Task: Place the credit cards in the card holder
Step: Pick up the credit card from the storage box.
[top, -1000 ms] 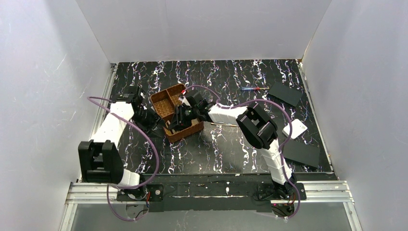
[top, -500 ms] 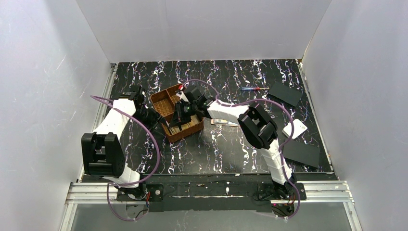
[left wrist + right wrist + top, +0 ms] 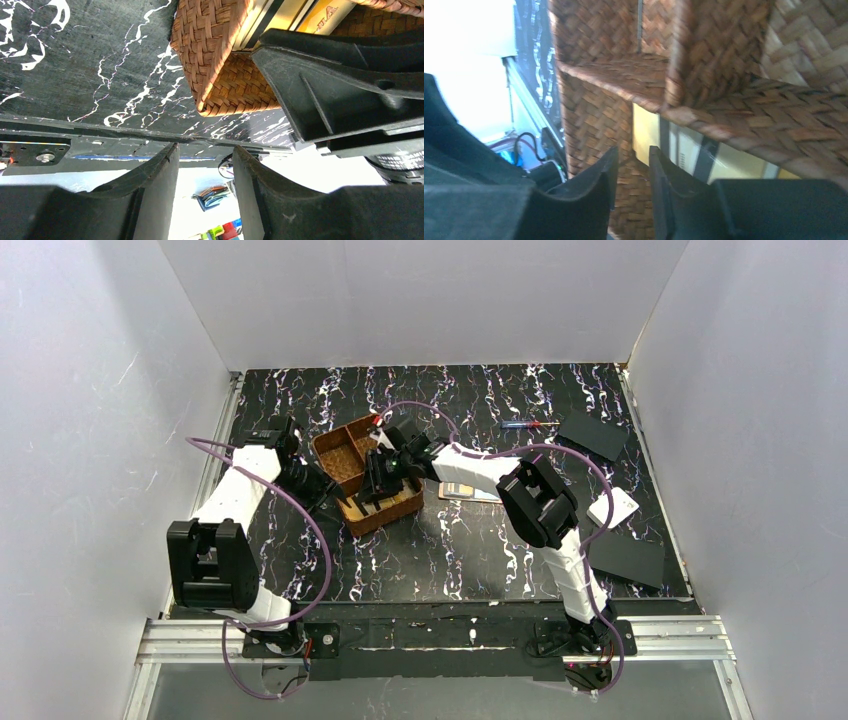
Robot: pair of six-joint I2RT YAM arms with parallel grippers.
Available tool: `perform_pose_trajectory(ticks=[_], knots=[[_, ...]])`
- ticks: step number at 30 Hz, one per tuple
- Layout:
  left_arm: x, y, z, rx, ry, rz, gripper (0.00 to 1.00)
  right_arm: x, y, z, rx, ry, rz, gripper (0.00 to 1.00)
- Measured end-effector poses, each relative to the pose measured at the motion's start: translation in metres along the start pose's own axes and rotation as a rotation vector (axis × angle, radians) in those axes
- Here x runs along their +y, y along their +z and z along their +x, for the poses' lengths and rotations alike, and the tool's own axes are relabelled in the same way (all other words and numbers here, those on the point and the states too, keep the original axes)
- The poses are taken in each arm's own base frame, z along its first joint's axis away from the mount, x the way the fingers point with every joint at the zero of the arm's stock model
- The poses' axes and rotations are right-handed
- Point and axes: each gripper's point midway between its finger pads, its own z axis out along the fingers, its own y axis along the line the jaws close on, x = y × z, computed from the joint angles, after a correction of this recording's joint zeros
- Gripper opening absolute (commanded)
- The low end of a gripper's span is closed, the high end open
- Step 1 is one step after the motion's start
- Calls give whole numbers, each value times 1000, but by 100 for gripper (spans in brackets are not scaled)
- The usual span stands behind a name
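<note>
Several tan credit cards [image 3: 372, 504] lie in the near compartment of a brown woven tray [image 3: 345, 445]; their edges show in the left wrist view [image 3: 280, 15] and the right wrist view [image 3: 646, 135]. My right gripper [image 3: 377, 483] reaches down into that compartment; its jaws [image 3: 631, 152] stand a narrow gap apart with nothing between them, just left of the cards. My left gripper [image 3: 327, 490] is open and empty [image 3: 202, 150] beside the tray's left corner [image 3: 215, 75]. A flat tan and pale thing [image 3: 468, 491] lies by the right forearm; I cannot tell if it is the card holder.
A white square box [image 3: 612, 508] and two black plates [image 3: 592, 435] [image 3: 627, 558] lie at the right. A small pen-like tool [image 3: 522, 425] lies at the back. White walls close in three sides of the table.
My right arm has swung a little back and left, uncovering the flat thing on the table. The cards in the tray's near compartment are still partly in view. My left arm has shifted slightly.
</note>
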Motion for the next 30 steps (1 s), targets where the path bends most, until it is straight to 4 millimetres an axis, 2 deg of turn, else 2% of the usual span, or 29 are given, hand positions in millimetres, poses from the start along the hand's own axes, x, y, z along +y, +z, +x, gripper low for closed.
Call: perform_pose_trajectory(ticks=[7,12,16,19,22,28,30], knots=[[-1,3,3,15,2,20,42,-21,-2,9,26,-31,84,52],[-2,6,1,16,-6,21,39,-20,2,9,30,-47,71,46],[-1,13,1,18,-20,22,36,-17,14,5,24,-45,31,43],[3,18,2,30,-34,8,33,-20,25,9,44,-13,5,41],[3,21,1,31,-39,1,33,-16,29,8,45,4,-23,34],[-1,18,-4,14,-39,-4,34,-8,35,3,32,25,-77,11],[-7,13,-8,-7,-31,8,34,-1,36,1,26,41,-110,8]])
